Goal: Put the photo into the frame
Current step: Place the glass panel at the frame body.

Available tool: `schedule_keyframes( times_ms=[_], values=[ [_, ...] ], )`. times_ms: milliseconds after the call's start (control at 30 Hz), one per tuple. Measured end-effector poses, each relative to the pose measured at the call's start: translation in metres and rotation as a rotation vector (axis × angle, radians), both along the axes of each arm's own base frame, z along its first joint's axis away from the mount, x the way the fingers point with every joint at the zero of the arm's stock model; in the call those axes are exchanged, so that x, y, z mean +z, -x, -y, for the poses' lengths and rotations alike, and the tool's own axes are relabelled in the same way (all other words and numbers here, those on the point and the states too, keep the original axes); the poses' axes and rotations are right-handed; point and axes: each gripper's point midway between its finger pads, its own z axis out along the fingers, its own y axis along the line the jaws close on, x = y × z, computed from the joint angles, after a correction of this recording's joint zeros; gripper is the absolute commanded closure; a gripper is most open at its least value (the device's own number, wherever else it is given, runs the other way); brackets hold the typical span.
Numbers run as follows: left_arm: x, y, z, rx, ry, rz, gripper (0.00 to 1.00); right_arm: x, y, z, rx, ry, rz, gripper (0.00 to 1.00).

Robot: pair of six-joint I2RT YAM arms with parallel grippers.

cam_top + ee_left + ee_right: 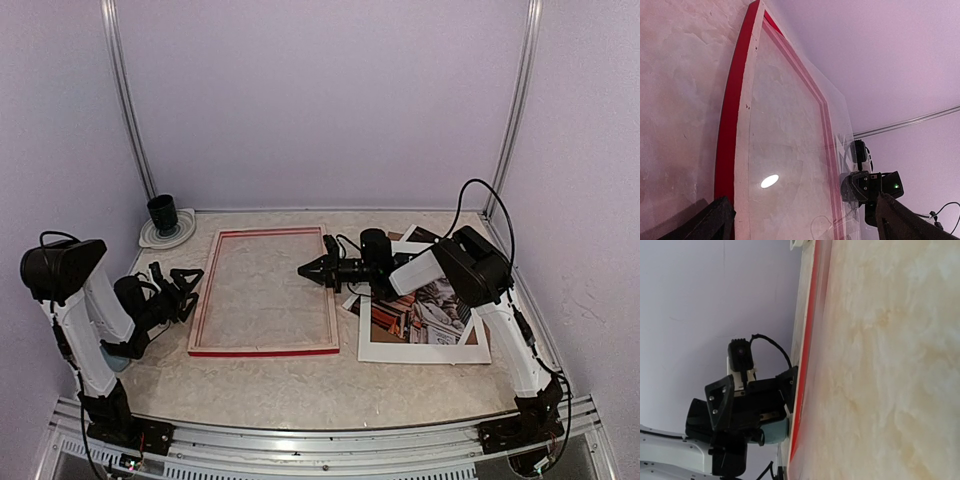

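Observation:
The frame (262, 349) lies flat left of the table's middle, red edges showing. It also shows in the left wrist view (730, 130) and in the right wrist view (802, 390). A clear pane (790, 150) sits in it, its right side seemingly raised. The photo (425, 308) lies to the right under a white mat board (420, 350). My left gripper (187, 287) (805, 230) is open and empty beside the frame's left edge. My right gripper (304, 270) is low over the frame's right side, jaws together, apparently pinching the pane's edge. Its fingers are out of the right wrist view.
A black cup (162, 211) stands on a white dish at the back left corner. A teal object (771, 432) sits beneath the left gripper. Pale walls close the back and both sides. Dark boards poke out behind the mat board (415, 237).

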Motion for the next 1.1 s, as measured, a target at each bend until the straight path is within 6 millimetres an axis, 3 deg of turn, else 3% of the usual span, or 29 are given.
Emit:
schedule_keyframes(
  times_ms=[1100],
  values=[
    [-0.0003,-0.0002,-0.0001,0.001,0.004,0.002,0.01,0.0013,-0.0048,-0.0009,-0.015,0.019,0.018,1.0]
  ],
)
